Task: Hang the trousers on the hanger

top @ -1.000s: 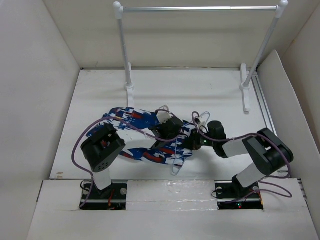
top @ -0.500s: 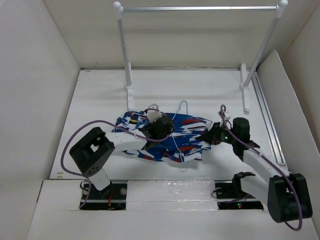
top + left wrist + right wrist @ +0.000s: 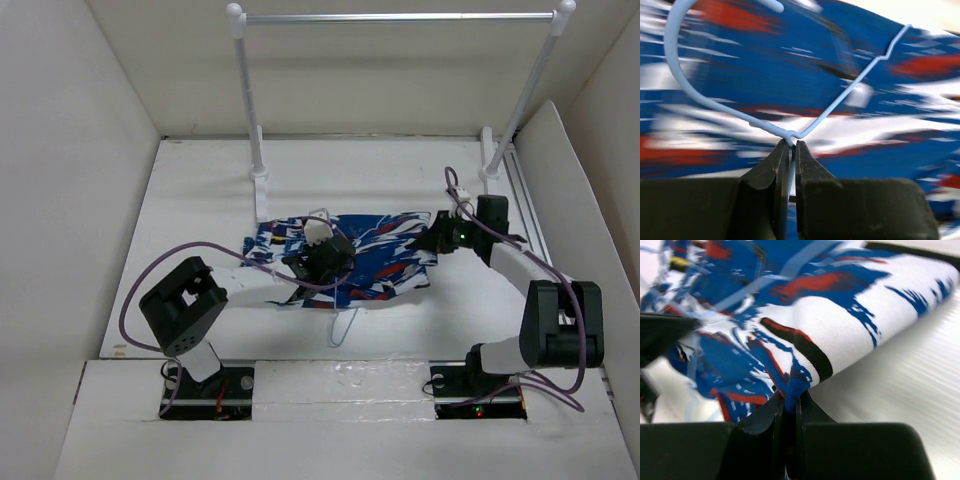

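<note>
The trousers [image 3: 380, 255] lie spread on the white table, bright blue with white, red and black streaks. My left gripper [image 3: 325, 255] rests over their left part. In the left wrist view it [image 3: 790, 142] is shut on the neck of the hanger [image 3: 840, 102], with the curved hook to the upper left and the trousers [image 3: 790, 65] behind. A loop of the hanger's wire [image 3: 345, 325] sticks out past the trousers' near edge. My right gripper [image 3: 440, 237] is at their right end, shut [image 3: 790, 400] on a fold of the trousers' edge [image 3: 840, 325].
A metal rail rack [image 3: 400, 17] on white posts stands at the back, its feet [image 3: 260, 180] just behind the trousers. White walls close in on the left and right. A raised ledge [image 3: 340, 375] runs along the near edge by the arm bases.
My right gripper has swung far right and back, pulling the trousers out flat. My left gripper shifted slightly left with the hanger, whose wire loop now shows at the near edge.
</note>
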### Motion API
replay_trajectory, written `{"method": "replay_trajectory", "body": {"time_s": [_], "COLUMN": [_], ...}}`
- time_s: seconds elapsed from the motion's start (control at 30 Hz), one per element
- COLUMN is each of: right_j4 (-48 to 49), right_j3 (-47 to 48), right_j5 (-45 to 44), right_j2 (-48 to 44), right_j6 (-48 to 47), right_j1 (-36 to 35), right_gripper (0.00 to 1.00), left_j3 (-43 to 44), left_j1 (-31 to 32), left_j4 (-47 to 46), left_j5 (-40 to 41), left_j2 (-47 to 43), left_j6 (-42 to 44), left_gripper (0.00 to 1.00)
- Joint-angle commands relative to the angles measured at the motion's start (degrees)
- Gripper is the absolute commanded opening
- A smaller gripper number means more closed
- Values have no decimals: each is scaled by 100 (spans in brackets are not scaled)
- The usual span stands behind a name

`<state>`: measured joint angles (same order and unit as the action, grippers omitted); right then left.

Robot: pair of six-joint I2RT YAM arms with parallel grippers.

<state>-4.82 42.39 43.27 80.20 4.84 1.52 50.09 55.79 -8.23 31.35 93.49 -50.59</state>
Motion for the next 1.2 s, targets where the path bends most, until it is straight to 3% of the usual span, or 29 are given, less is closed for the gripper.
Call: {"method": "replay_trajectory", "body": {"time_s": [0.0,0.13,0.47,0.73,0.93,0.97,1.0,1.1,1.17], "right_j4": [-177,-484,-801,-1143,-1433,-1530,-1609,-2101,-2391], "right_j3": [-72,-205,-758,-934,-663,-479,-382,83,304], "right_j5": [-29,-28,-99,-537,-793,-872,-968,-1381,-1592], "right_j2": [-172,-5,-40,-40,-189,-224,-259,-505,-751], "right_j6": [-782,-1335,-1881,-2128,-2093,-2075,-2066,-2110,-2101], "right_j1": [884,1166,1114,850,798,797,719,587,508], "right_gripper": [0,0,0,0,2,10,35,71,76], "left_j3": [-315,-280,835,1232,898,872,845,863,915], "left_j1": [-270,-420,-481,-235,-182,-130,-130,89,291], "left_j4": [1129,1227,1113,1087,867,884,919,937,920], "left_j5": [450,556,372,275,231,283,301,468,625], "left_j2": [-375,-534,345,30,-463,-507,-525,-630,-674], "left_j6": [436,278,-127,-574,-785,-821,-856,-918,-918], "left_gripper": [0,0,0,0,0,0,0,0,0]}}
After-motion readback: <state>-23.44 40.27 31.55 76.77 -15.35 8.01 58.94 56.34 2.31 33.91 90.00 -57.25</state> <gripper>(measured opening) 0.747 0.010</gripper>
